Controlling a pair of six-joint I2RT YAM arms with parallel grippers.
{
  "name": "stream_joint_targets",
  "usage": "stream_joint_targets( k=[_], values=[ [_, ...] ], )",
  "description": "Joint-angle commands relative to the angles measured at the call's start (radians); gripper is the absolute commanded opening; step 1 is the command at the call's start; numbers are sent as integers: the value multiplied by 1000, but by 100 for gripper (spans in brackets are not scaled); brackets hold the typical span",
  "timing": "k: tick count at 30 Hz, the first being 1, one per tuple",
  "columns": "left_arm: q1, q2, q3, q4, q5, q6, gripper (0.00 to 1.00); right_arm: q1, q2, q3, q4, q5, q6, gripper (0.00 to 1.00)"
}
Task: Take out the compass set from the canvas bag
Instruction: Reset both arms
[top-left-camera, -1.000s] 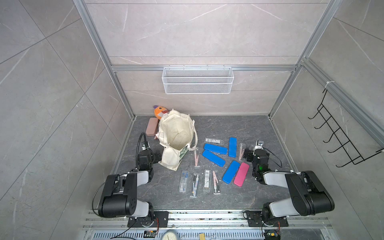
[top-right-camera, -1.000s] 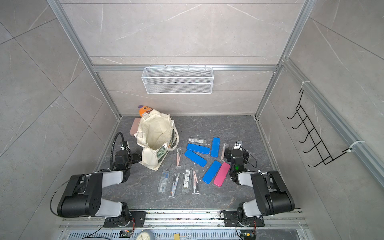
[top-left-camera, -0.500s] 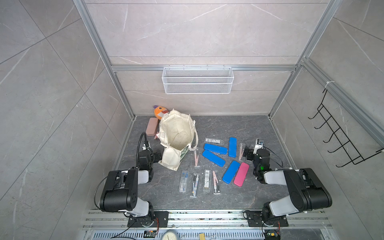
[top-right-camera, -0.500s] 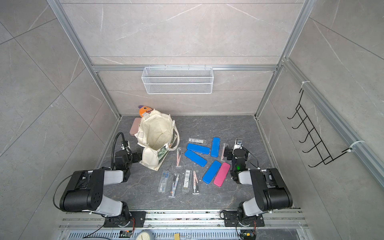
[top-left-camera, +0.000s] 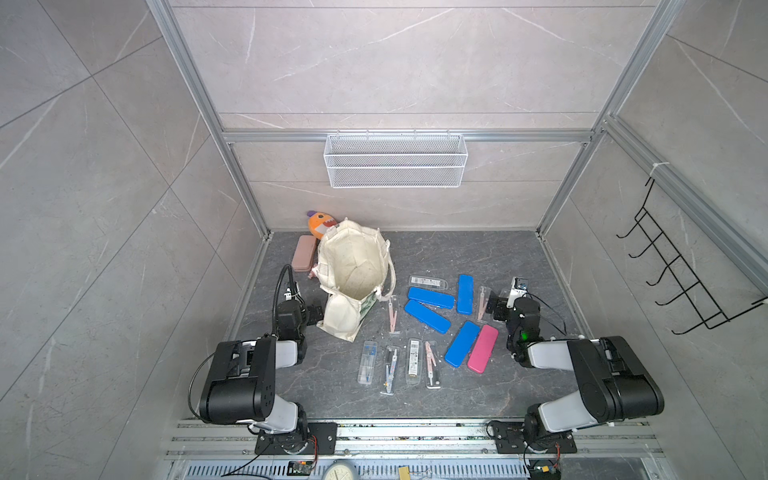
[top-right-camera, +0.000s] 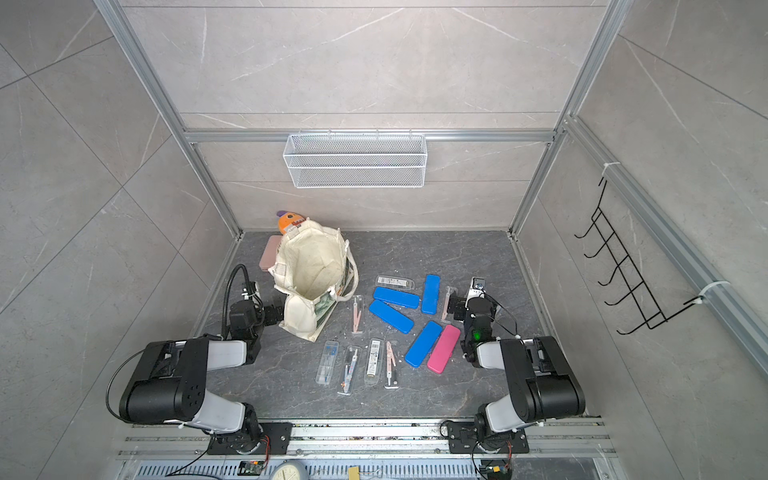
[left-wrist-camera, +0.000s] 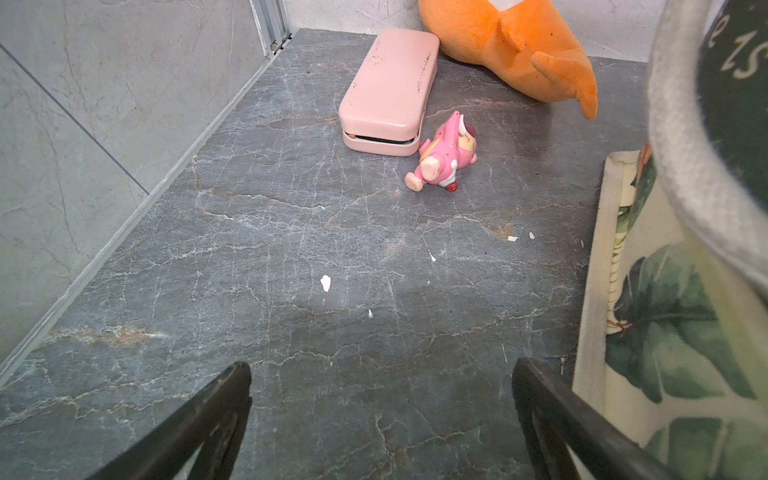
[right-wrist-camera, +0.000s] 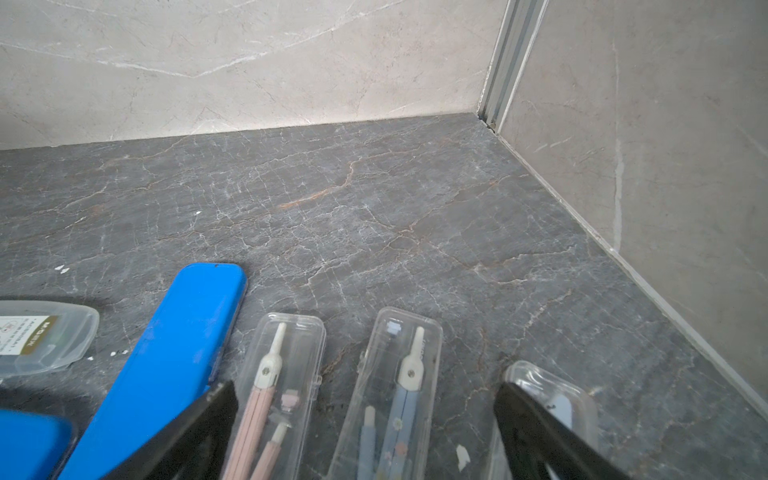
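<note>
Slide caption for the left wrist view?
Open left gripper beside the canvas bag; pink case, pink toy, orange plush beyond.

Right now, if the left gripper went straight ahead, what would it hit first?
The left gripper would likely meet the small pink toy, slightly off centre, with the pink case close behind; the floor before them looks bare.

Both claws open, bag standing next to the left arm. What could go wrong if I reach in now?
The canvas bag is soft and its mouth sags; the left claw, beside its printed side, could tip or drag it.
In both top views its inside shows no set; a reach may grab only cloth.
The right claw sits low over a clear compass case; a sweep may scatter it.
</note>
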Motion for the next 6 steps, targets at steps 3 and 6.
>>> stream_joint_targets(
  k=[3, 6],
  values=[
    [5, 0, 9, 57, 18, 22, 100, -22, 6, 16, -9, -44, 1, 99],
    [4, 0, 8, 58, 18, 22, 100, -22, -2, 8, 4, -50, -9, 99]
  ],
)
